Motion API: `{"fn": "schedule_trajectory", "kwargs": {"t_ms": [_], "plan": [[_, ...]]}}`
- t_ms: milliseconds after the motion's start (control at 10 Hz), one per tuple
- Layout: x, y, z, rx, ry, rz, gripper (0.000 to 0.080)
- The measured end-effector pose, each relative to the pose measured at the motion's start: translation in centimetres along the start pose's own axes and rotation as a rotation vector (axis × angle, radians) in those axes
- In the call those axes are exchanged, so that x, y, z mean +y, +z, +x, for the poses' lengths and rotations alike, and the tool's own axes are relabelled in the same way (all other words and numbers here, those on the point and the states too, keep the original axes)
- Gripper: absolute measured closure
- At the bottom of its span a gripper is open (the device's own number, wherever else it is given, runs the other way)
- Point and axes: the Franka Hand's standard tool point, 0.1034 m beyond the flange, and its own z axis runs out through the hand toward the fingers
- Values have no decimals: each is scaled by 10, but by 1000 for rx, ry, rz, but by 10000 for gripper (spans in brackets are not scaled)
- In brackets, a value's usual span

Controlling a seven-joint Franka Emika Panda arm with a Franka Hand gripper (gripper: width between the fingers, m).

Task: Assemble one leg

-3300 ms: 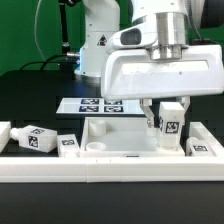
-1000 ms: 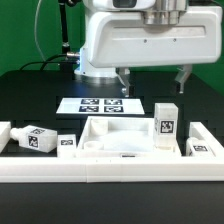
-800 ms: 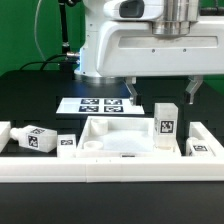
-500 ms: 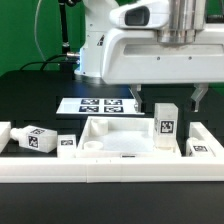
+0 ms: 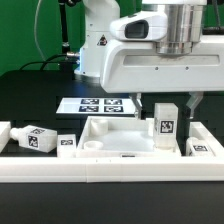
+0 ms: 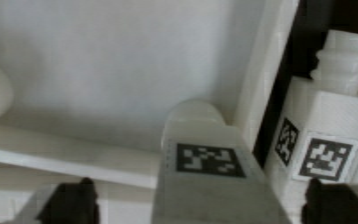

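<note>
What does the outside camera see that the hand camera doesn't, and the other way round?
Only the exterior view shows the marker board and the robot's big white arm. Only the wrist view shows, close up, a tag on a rounded white piece; I cannot tell what that piece is. Both show the upright leg with its tags, the white tabletop and the dark fingers, which are open.
</note>
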Motion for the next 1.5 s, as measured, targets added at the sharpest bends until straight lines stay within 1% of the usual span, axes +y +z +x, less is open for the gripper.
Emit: {"fn": "schedule_trajectory", "kwargs": {"t_ms": [100,200,300,500,700,800,900,1000,1100,1200,1300,1500], "plan": [[1,-2,2,-1,2,1,387],[1,-2,2,0,19,1,387],[1,-1,2,0,30,1,514],[1,-1,2,0,72,2,514],[0,-1,2,0,205,2,514],[0,0,1,-1,318,12,514],[0,0,2,1,438,27,514],[-3,0,1,1,511,28,514],[-6,0,1,0,671,48,514],[-7,1,0,3,819,74,514],[-6,1,1,-1,919,93,514],[-7,1,1,-10,1062,98,514]]}}
